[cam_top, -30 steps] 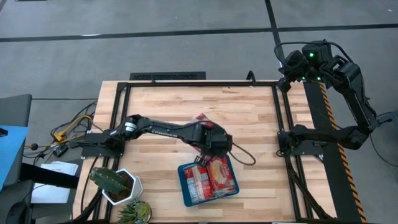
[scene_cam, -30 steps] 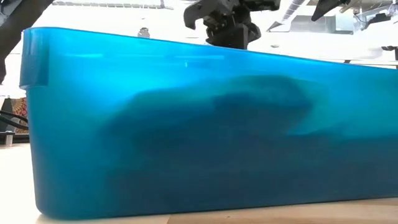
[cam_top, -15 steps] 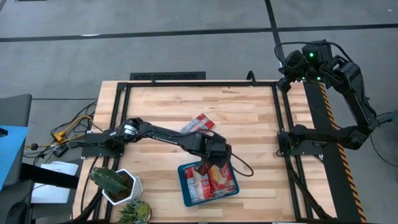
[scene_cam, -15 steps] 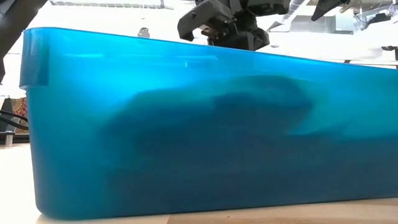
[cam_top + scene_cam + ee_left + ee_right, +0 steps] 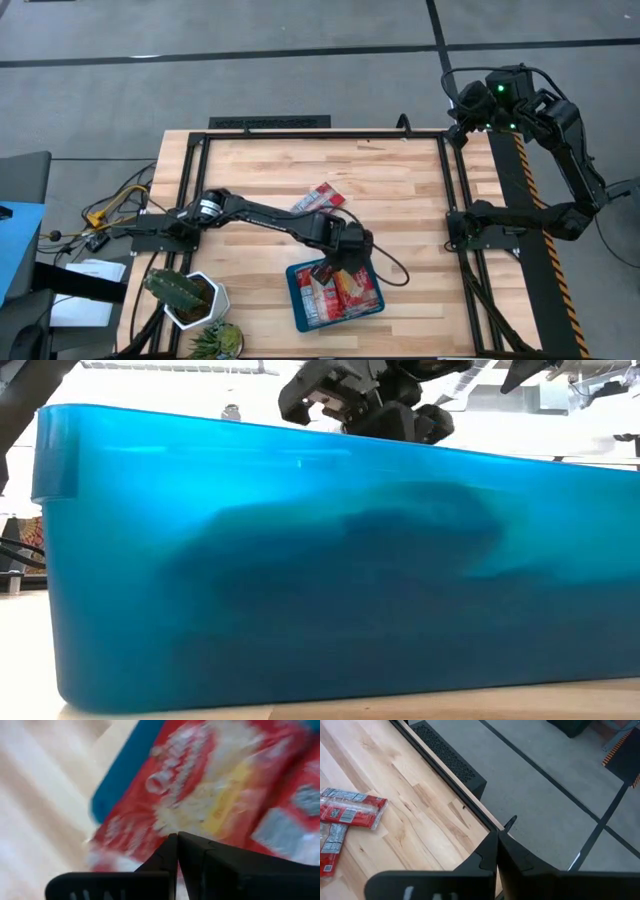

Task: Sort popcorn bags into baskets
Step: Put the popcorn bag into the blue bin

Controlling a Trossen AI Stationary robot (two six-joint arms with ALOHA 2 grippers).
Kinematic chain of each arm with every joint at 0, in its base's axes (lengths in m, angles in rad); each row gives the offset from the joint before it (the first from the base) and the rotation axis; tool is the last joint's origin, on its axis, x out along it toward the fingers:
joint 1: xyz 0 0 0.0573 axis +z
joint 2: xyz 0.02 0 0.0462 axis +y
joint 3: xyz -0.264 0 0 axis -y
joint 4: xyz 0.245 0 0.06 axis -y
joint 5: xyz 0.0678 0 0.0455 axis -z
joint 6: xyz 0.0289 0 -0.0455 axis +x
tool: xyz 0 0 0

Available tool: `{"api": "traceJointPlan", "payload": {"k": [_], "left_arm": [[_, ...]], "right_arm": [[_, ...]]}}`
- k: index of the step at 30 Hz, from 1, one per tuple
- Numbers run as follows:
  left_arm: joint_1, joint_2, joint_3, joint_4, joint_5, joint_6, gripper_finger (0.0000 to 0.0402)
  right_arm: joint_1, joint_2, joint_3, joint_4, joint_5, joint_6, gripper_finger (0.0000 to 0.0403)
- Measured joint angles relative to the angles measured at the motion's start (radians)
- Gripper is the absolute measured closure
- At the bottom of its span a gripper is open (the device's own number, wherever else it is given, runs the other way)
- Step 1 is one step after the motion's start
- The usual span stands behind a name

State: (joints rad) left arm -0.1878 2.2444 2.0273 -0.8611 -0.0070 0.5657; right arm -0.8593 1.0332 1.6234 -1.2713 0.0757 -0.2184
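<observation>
Hovering over the teal basket's (image 5: 296, 300) far edge, the left gripper (image 5: 330, 268), fingers pressed together on a red popcorn bag (image 5: 322, 271), could drop it across the rim if released now; right gripper (image 5: 496, 842) idles closed.

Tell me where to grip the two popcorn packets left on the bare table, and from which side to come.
The two loose packets lie flat on the wood beyond the teal tray, side by side and touching. Probably best to come straight down from above and pinch the outer one across its narrow width near the middle; lying flat, only its edges offer a hold. The left gripper, over the tray, is nearer; the right gripper waits off the table's far corner.
</observation>
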Motion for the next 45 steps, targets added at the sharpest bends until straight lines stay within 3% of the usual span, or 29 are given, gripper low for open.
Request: {"api": "traceJointPlan", "payload": {"k": [5, 8, 15, 22, 27, 31, 34, 38, 45], "left_arm": [[0.001, -0.023, 0.029, -0.024, -0.237, -0.069, 0.0401], [0.005, -0.032, 0.032, -0.026, -0.293, -0.124, 0.0401], [-0.008, 0.035, 0.029, -0.054, -0.182, -0.141, 0.0401], [-0.013, 0.034, 0.029, 0.001, -0.153, -0.085, 0.0401], [-0.015, 0.034, 0.03, 0.027, -0.063, -0.063, 0.0401], [-0.013, 0.034, 0.03, 0.031, -0.044, -0.029, 0.0401], [-0.011, 0.033, 0.03, 0.026, -0.105, -0.022, 0.0401], [0.012, -0.003, 0.048, -0.012, -0.213, -0.134, 0.0401], [0.158, -0.156, 0.066, -0.259, -0.236, -0.467, 0.0369]], "right_arm": [[0.0, 0.0, 0.0, -0.001, 0.0, 0.0, 0.0372], [0.0, 0.0, 0.0, -0.001, 0.0, 0.0, 0.0377], [-0.001, 0.0, 0.0, -0.001, 0.002, -0.021, 0.0378], [-0.001, 0.0, 0.0, 0.0, 0.004, -0.028, 0.0368], [-0.001, 0.0, 0.0, 0.0, 0.003, -0.03, 0.0372], [-0.001, 0.0, 0.0, 0.0, 0.004, -0.04, 0.0379], [-0.001, 0.0, 0.0, 0.0, 0.003, -0.049, 0.0381], [-0.001, 0.0, 0.0, 0.0, 0.004, -0.052, 0.0376], [-0.002, 0.0, 0.0, 0.001, 0.006, -0.077, 0.0359]]}}
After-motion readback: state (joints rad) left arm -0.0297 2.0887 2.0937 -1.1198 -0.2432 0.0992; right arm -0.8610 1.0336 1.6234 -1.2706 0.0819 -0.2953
